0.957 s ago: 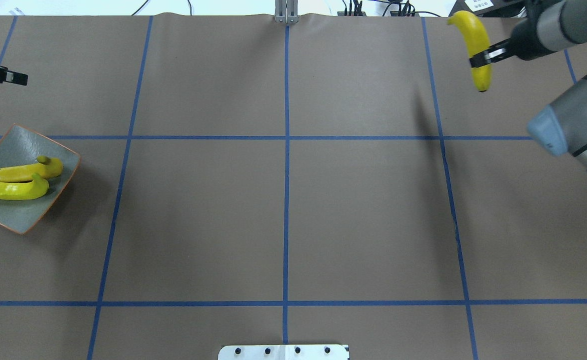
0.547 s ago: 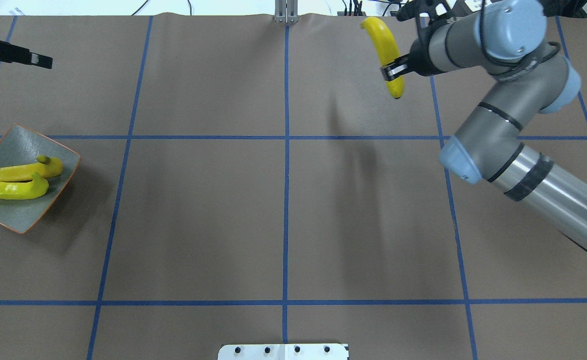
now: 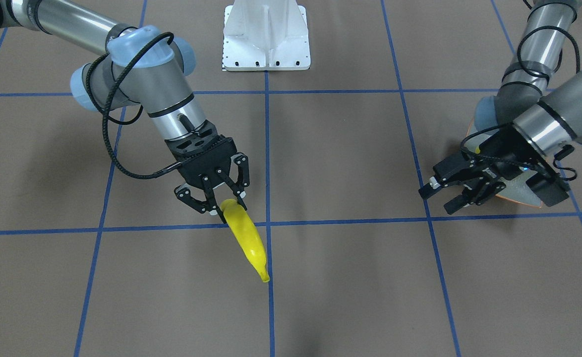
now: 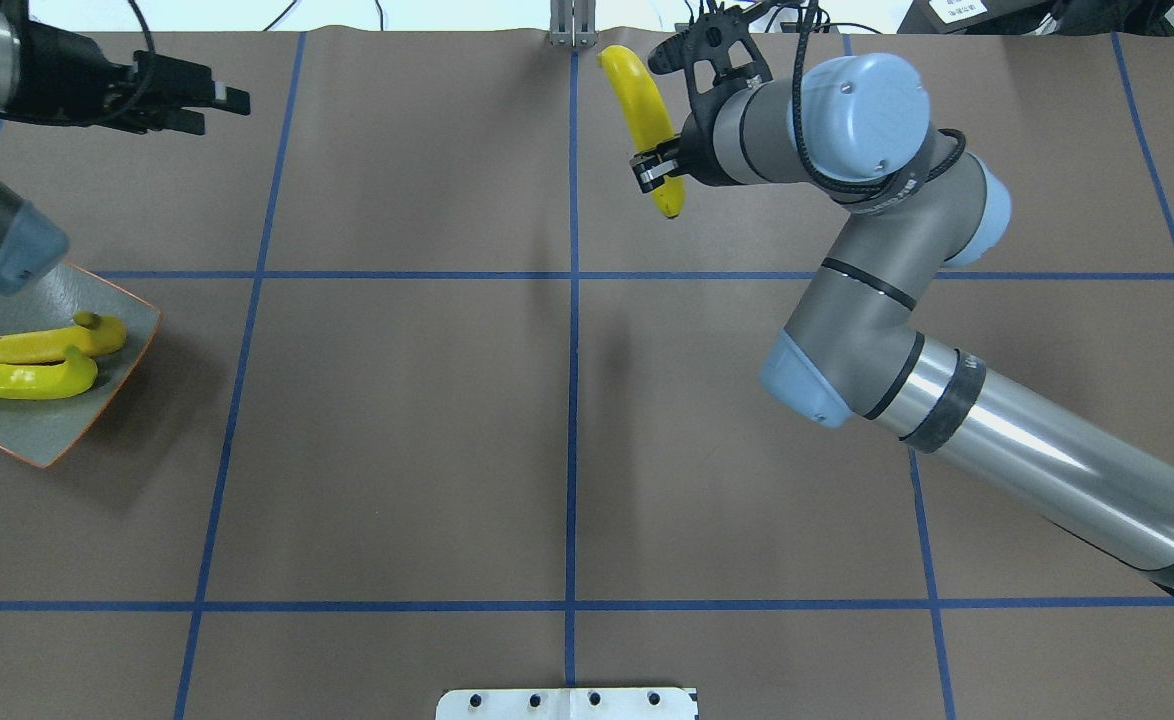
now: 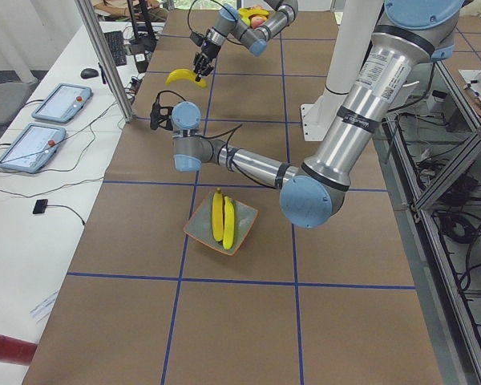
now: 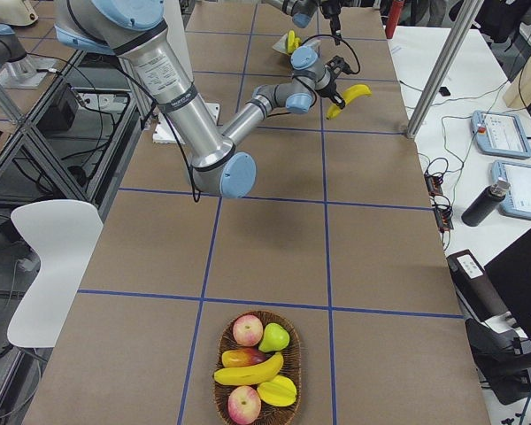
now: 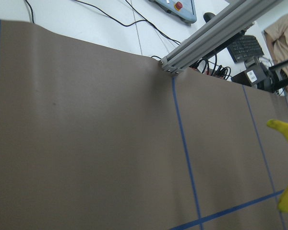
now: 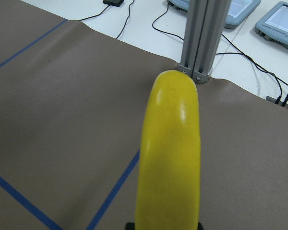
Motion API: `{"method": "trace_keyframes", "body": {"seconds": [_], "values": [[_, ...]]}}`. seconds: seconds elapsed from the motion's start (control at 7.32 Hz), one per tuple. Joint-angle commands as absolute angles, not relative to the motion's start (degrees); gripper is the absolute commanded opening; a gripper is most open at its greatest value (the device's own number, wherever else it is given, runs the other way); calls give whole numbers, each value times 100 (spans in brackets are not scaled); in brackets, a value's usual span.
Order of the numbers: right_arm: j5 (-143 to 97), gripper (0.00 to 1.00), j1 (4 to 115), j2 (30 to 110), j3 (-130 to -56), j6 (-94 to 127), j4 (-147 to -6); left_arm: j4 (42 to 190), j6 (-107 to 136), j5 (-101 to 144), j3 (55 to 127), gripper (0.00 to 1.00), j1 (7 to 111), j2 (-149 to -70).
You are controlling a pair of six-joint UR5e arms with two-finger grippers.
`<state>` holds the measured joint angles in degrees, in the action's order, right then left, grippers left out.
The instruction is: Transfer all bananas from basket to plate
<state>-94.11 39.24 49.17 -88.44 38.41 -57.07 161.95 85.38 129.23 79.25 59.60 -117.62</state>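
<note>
My right gripper [image 4: 653, 170] is shut on a yellow banana [image 4: 637, 105], held in the air over the far middle of the table. The same banana [image 3: 247, 242] hangs from that gripper [image 3: 226, 206] in the front view and fills the right wrist view [image 8: 170, 153]. The grey-green plate [image 4: 47, 440] sits at the left edge with two bananas [image 4: 47, 345] [image 4: 17, 380] lying on it. My left gripper [image 4: 219, 110] is open and empty at the far left, beyond the plate. At the table's right end, the basket [image 6: 258, 315] holds one banana [image 6: 248, 370].
Apples, a pear and another yellow fruit lie in the basket with the banana. A metal post [image 4: 572, 25] stands at the far edge on the centre line, close to the held banana. The robot's white base plate [image 4: 567, 705] is at the near edge.
My right arm has swung left with the banana, from the far right corner to the centre line. My left gripper has moved right along the far edge.
</note>
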Motion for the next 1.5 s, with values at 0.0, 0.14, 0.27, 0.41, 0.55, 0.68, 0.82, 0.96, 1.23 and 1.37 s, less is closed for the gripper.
{"method": "trace_keyframes", "body": {"seconds": [0.0, 0.14, 0.27, 0.41, 0.55, 0.68, 0.82, 0.96, 1.23, 1.37], "values": [[-9167, 0, 3631, 4537, -8824, 4383, -5661, 16190, 9655, 12176, 8156, 99, 5399, -12074], [-9167, 0, 3552, 4379, -8824, 4586, -5651, 16198, 10103, 11912, 8165, 99, 5231, -12328], [-9184, 0, 3499, 4325, -8824, 4779, -5625, 16381, 10281, 11901, 8217, 99, 5151, -12383], [-9193, 0, 3411, 4281, -8807, 4973, -5468, 16705, 10553, 11822, 8226, 99, 5116, -12384], [-9185, 0, 3332, 4289, -8798, 5053, -5249, 16838, 10669, 11604, 8218, 99, 5002, -12453], [-9193, 0, 3288, 4280, -8798, 5097, -5204, 16849, 10670, 11410, 8218, 99, 4888, -12506], [-9193, 0, 3244, 4272, -8798, 5106, -5064, 16849, 10670, 11286, 8218, 99, 4791, -12559], [-9193, 0, 3208, 4271, -8798, 5115, -4967, 16849, 10670, 11172, 8209, 99, 4720, -12568], [-9193, 0, 3173, 4280, -8815, 5159, -4843, 16857, 10652, 11118, 8200, 70, 4693, -12568], [-9193, 0, 3173, 4280, -8833, 5150, -4834, 16901, 10626, 11118, 8200, 11, 4693, -12560]]}}
